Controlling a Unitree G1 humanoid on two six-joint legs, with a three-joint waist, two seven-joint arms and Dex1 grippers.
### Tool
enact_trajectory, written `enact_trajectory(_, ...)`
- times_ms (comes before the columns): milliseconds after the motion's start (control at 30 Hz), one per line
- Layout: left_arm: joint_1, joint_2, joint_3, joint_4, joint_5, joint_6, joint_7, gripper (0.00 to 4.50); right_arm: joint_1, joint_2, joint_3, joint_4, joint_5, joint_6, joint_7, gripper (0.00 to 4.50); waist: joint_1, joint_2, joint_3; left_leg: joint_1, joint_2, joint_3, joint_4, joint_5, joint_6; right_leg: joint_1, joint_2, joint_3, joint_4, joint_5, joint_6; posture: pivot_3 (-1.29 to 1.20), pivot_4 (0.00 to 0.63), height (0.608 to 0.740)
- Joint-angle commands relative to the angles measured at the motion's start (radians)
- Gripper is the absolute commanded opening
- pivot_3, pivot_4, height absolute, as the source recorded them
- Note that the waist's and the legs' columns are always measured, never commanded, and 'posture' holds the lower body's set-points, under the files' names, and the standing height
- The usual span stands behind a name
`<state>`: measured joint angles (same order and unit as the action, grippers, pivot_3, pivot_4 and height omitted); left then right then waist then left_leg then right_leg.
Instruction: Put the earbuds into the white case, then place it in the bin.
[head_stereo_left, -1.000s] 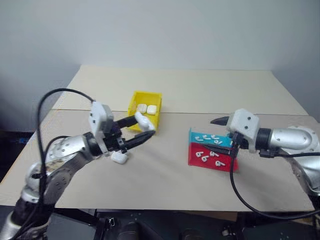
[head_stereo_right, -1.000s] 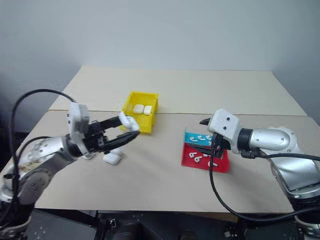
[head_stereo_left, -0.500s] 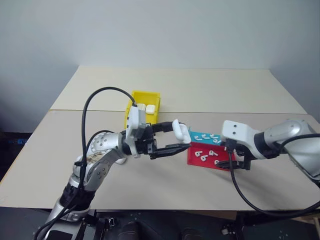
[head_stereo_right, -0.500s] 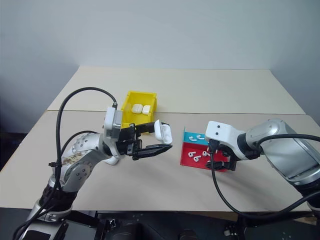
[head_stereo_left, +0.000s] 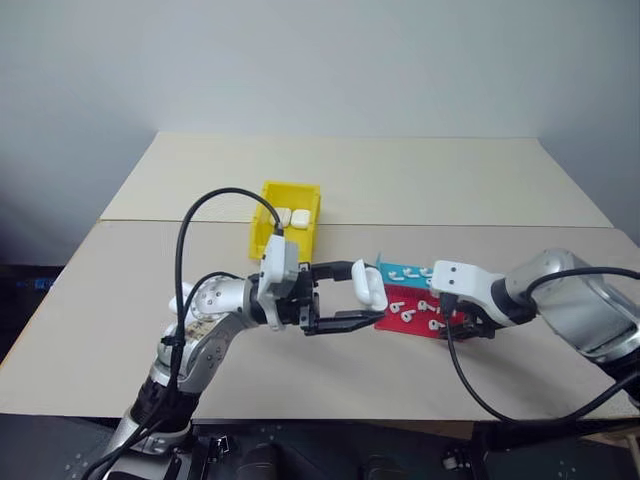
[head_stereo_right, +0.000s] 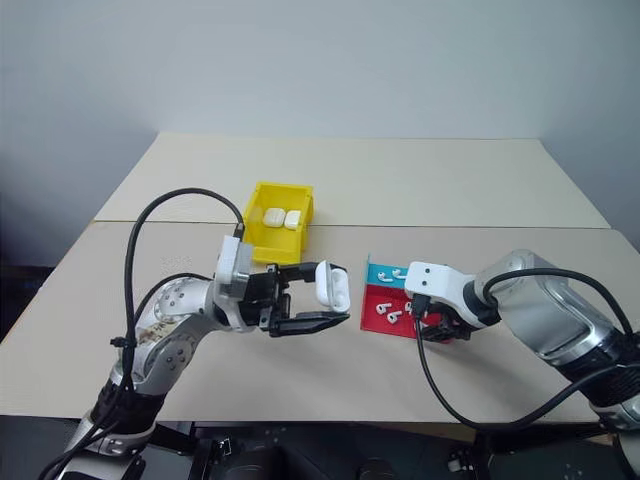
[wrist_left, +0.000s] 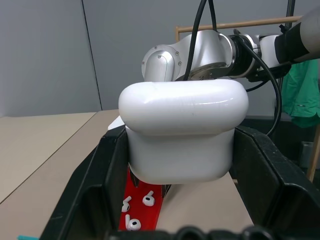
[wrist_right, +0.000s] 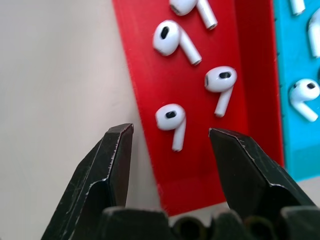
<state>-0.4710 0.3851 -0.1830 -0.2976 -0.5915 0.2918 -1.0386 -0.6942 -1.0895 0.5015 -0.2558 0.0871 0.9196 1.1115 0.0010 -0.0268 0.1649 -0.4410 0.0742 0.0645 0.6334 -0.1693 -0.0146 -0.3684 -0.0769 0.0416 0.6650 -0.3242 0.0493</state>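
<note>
My left gripper (head_stereo_left: 366, 302) is shut on the white case (head_stereo_left: 368, 284), holding it in the air just left of the trays; the left wrist view has the case (wrist_left: 183, 131) clamped between both black fingers. My right gripper (wrist_right: 170, 136) points down over the red tray (wrist_right: 150, 55), open. One of the earbuds (wrist_right: 171, 120) lies on the tray between its fingertips, untouched. Several more earbuds (wrist_right: 175, 41) lie on the red tray and on the teal tray (wrist_right: 300, 60). The yellow bin (head_stereo_left: 262, 212) stands behind the left arm with two white cases (head_stereo_left: 292, 216) inside.
The red tray (head_stereo_left: 412, 320) and teal tray (head_stereo_left: 404, 272) sit side by side right of the table's middle. The left arm's black cable (head_stereo_left: 215, 205) loops above the table. A seam crosses the tabletop beneath the bin.
My left gripper has carried the case to the right, up to the trays. My right gripper has dropped onto the red tray, tipped downward, and its jaws have narrowed.
</note>
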Motion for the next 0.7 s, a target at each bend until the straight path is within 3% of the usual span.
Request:
enact_trajectory(33,0.002,-0.014,0.003,-0.026,0.002,-0.012,0.011,2.8,-0.009,0.02,-0.003,0.02,-0.032,-0.024,0.005,2.91,0.0,0.0,0.0,0.0,0.0,0.0,0.0,0.0,0.0,0.0,0.0,0.0,0.0,0.0,0.0,0.0,0.15,0.74)
enact_trajectory(700,0.044,-0.015,-0.002,-0.09,-0.003,0.016,0.034,2.8,0.024,0.065,-0.008,0.072,-0.086,-0.07,0.062,2.91,0.001,0.0,0.0,0.0,0.0,0.0,0.0,0.0,0.0,0.0,0.0,0.0,0.0,0.0,0.0,0.0,0.15,0.74)
